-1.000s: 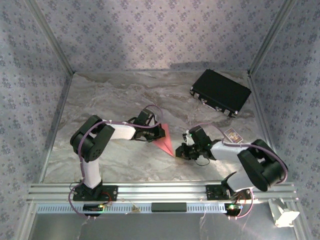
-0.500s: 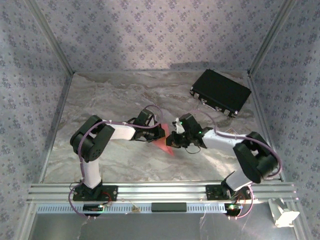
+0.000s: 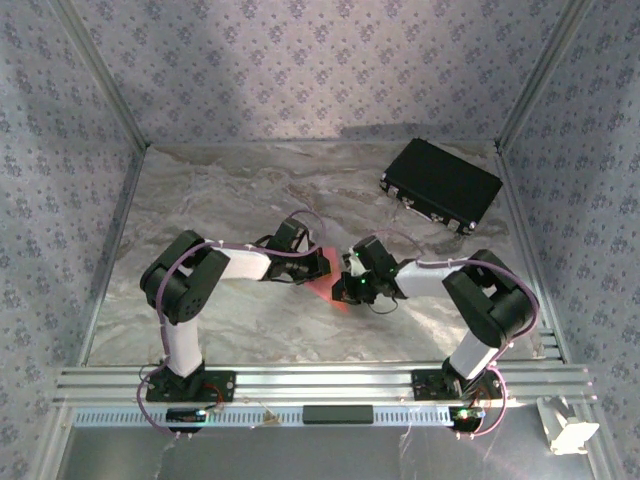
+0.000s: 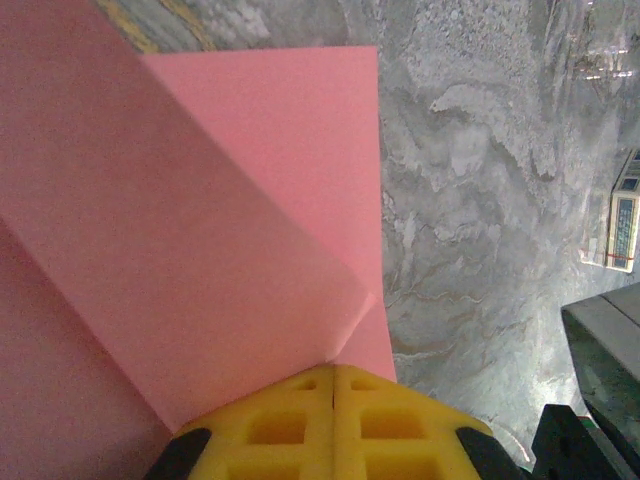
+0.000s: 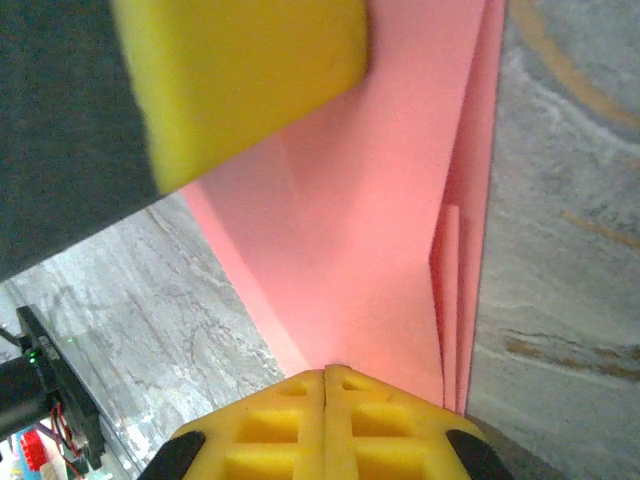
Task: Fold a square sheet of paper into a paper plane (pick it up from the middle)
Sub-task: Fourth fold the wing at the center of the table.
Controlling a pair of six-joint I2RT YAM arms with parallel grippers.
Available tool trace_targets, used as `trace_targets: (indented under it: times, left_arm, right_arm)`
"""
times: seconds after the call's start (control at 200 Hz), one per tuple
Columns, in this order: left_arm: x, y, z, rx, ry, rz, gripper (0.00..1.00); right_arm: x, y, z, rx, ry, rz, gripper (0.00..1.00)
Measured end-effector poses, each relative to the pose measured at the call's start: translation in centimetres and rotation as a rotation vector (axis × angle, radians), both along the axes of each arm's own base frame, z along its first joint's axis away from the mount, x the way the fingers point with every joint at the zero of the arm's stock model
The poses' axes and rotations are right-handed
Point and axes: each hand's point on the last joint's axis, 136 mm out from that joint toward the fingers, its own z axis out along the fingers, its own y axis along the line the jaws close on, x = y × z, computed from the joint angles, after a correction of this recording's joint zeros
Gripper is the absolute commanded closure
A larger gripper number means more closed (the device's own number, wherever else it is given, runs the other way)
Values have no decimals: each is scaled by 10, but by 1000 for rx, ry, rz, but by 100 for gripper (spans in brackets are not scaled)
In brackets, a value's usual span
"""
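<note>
On a grey marbled tabletop (image 3: pixel 200 190), we see the left gripper (image 4: pixel 332 370) and right gripper (image 5: pixel 325 371) clenched, tips touching a folded salmon-pink paper sheet (image 4: pixel 230 200).

Top view: soft, rather dim overhead light, a pale wash on the patterned purple back wall (image 3: pixel 300 80), dull sheen on the grey marbled tabletop (image 3: pixel 220 190) well beyond the left pincer (image 3: pixel 324 264). Left wrist: folded salmon-pink paper (image 4: pixel 200 200) crisp ahead of the left pincer, shaded to its left. Right wrist: a yellow foam finger (image 5: pixel 240 80) up-left of the right pincer (image 5: pixel 325 372) badly blurred, paper sharp.
</note>
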Motion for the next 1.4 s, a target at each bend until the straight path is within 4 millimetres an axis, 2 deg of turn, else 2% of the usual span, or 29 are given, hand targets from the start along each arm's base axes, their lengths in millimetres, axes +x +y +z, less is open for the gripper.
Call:
trace_targets:
  times: [0.5,0.715,0.944,1.254,1.404]
  left_arm:
    - [-1,0,0,-2,2,-2,100]
    - [-5,-1,-1,-10,15,-14,100]
    - [-6,-1,0,-14,19,-19,100]
    - [-6,-1,-1,-15,18,-19,100]
    - [-6,-1,-1,-16,16,-19,100]
  right_arm:
    - [-14,-14,0,25,-33,-12,100]
    - [-29,-27,-2,32,-46,-29,100]
    - [-37,-33,-1,45,-56,-42,100]
    - [-55,-48,-1,-13,-13,-44,100]
    - [-55,-49,13,-15,-16,-42,100]
